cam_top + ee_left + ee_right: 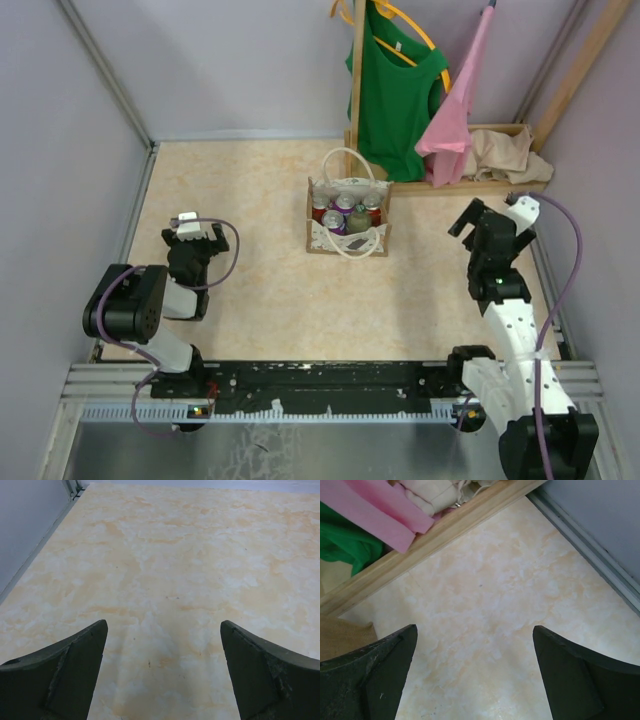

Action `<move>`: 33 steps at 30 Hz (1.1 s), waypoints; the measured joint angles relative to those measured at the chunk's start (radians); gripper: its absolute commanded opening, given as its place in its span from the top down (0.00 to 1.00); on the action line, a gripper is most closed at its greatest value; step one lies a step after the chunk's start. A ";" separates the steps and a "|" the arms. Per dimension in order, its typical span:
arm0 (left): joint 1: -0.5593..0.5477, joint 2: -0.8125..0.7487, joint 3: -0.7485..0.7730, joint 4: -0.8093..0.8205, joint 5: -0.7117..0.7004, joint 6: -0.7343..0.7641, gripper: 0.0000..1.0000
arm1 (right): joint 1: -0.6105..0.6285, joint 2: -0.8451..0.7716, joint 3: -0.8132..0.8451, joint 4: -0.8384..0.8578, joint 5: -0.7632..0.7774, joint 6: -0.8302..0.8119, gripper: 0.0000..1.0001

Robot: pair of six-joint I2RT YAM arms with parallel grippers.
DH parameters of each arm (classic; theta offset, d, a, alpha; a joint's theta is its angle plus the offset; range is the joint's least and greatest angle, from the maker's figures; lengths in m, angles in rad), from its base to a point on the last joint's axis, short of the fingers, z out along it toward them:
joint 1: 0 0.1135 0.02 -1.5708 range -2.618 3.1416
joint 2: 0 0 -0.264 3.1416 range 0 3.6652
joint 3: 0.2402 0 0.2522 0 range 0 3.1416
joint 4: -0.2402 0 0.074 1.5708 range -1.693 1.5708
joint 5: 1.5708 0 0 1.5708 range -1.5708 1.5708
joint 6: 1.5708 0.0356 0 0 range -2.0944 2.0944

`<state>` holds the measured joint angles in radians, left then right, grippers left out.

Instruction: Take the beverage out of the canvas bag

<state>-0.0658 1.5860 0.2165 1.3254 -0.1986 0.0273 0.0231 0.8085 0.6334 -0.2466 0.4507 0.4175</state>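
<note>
The canvas bag [345, 238], beige with white loop handles and a lace band, stands upright at the table's middle. Inside it are several beverages: red cans [320, 207], purple-topped cans [344, 203] and a green bottle [358, 221]. My left gripper [197, 233] is open and empty, low over the table far left of the bag; its wrist view [164, 630] shows only bare tabletop. My right gripper [472, 216] is open and empty to the right of the bag, also seen in its wrist view [475, 630]. A tan cloth corner [342, 635] shows there; I cannot tell if it is the bag.
A wooden clothes rack stands at the back right, its base rail [470, 186] [445, 530] just behind the bag. On it hang a green shirt [400, 90] and a pink cloth [455, 120]. A plain beige cloth [510, 155] lies on the base. Walls enclose three sides.
</note>
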 measured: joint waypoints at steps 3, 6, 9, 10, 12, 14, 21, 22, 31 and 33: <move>0.000 0.000 0.000 0.000 0.000 0.000 0.00 | 0.007 -0.011 0.003 0.014 -0.035 -0.016 0.02; 0.000 0.000 0.000 0.000 0.000 0.000 0.00 | 0.058 0.001 0.030 0.003 -0.015 -0.038 0.06; 0.000 0.000 0.000 0.000 0.000 0.000 0.00 | 0.185 0.035 0.098 -0.008 0.041 -0.078 0.13; 0.000 0.000 0.000 0.000 0.000 0.000 0.00 | 0.229 0.051 0.129 -0.010 0.058 -0.090 0.16; 0.000 0.000 0.000 0.000 0.000 0.000 0.00 | 0.291 0.083 0.191 -0.010 0.074 -0.116 0.25; 0.000 0.000 0.000 0.000 0.000 0.000 0.00 | 0.338 0.121 0.261 -0.009 0.076 -0.142 0.37; 0.000 0.000 0.000 0.000 0.000 0.000 0.00 | 0.411 0.248 0.398 0.008 0.033 -0.204 0.49; 0.000 0.000 0.000 0.000 0.000 0.000 0.00 | 0.426 0.270 0.413 0.007 0.029 -0.214 0.47; 0.000 0.000 0.000 0.000 0.000 0.000 0.00 | 0.532 0.460 0.476 0.015 -0.052 -0.257 0.45; 0.000 0.000 0.000 0.000 0.000 0.000 0.00 | 0.536 0.485 0.478 0.013 -0.080 -0.259 0.46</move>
<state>-0.0658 1.5864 0.2165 1.3254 -0.1986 0.0273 0.5591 1.2934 1.1118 -0.2340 0.3706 0.1581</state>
